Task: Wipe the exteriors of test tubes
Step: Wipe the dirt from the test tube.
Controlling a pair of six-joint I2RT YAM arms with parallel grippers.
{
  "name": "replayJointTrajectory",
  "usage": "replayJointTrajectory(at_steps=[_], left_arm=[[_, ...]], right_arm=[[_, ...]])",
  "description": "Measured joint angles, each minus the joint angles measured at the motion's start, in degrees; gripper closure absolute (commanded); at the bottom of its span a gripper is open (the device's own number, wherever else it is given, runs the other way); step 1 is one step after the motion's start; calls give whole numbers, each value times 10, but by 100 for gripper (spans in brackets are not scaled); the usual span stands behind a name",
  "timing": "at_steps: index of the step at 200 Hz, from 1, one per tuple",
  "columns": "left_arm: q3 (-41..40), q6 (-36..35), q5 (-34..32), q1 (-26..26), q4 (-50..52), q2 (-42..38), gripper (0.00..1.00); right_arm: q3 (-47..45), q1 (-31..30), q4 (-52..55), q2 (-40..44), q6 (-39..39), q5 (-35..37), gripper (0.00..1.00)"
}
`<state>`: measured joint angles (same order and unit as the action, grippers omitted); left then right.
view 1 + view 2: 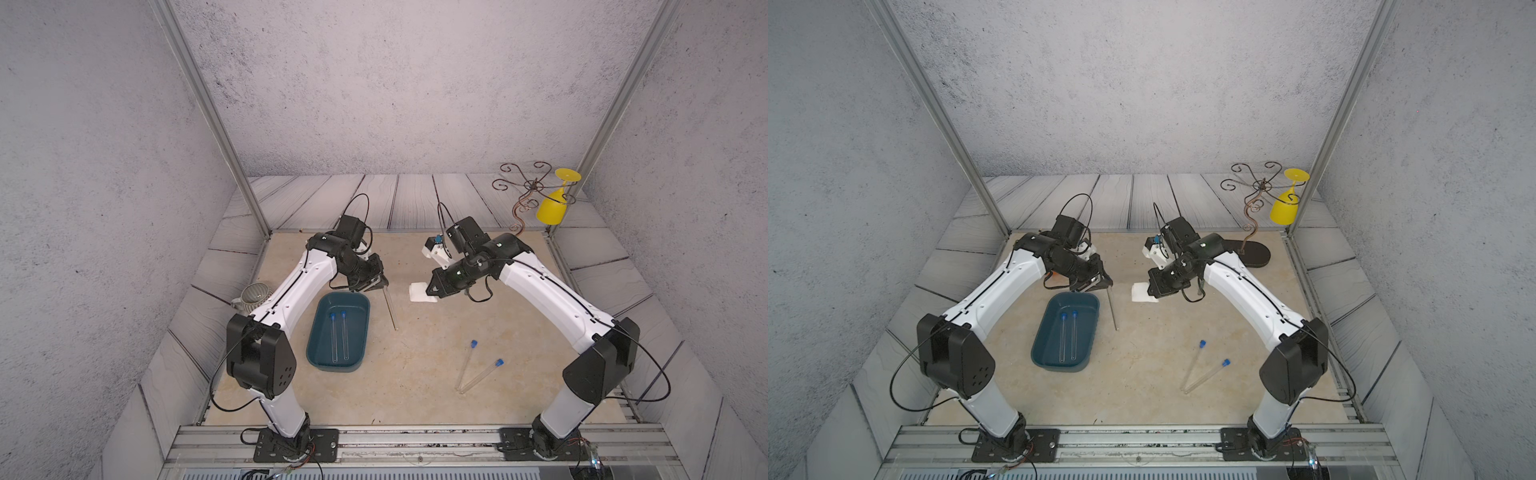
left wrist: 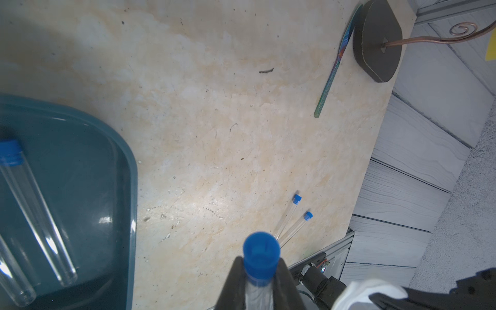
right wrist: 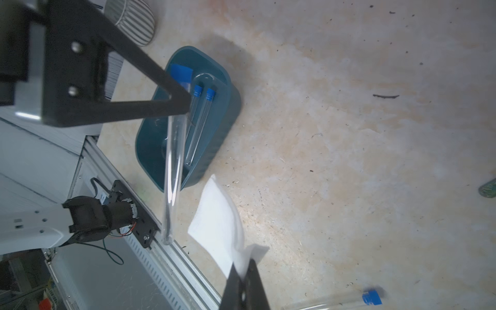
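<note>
We saw both arms arched up from the bench's near edge, elbows bent, wrists angled toward each other. The left gripper [image 1: 381,286] was clamped on a test tube [image 1: 390,309]; the right gripper [image 1: 430,291] pinched a white cloth [image 1: 417,293], jaws together.

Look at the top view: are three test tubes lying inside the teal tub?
No, only two capped test tubes lie side by side inside the teal tub.

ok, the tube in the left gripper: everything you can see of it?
Long, thin, clear tube, looks empty, rounded closed end, blue cap. The left gripper is shut on it just below the cap. It slants downward beside the tray, apparently clear of the table. The white wipe in the right gripper hangs close but apart.
</note>
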<state>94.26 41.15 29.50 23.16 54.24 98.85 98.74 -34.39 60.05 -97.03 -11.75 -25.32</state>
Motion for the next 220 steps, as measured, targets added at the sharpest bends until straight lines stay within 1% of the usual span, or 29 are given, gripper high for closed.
replayJointTrajectory(at_steps=[30,78,134,220], left_arm=[[19,2,-2,9,-1,6,89],[20,7,-1,22,-2,6,89],[45,13,-1,26,-7,24,89],[53,24,7,35,-6,27,89]], right_arm=[[2,-8,24,-19,0,-7,96],[33,-24,40,-56,0,-7,96],[44,-54,38,-56,14,-37,97],[53,-55,23,-57,19,-59,97]])
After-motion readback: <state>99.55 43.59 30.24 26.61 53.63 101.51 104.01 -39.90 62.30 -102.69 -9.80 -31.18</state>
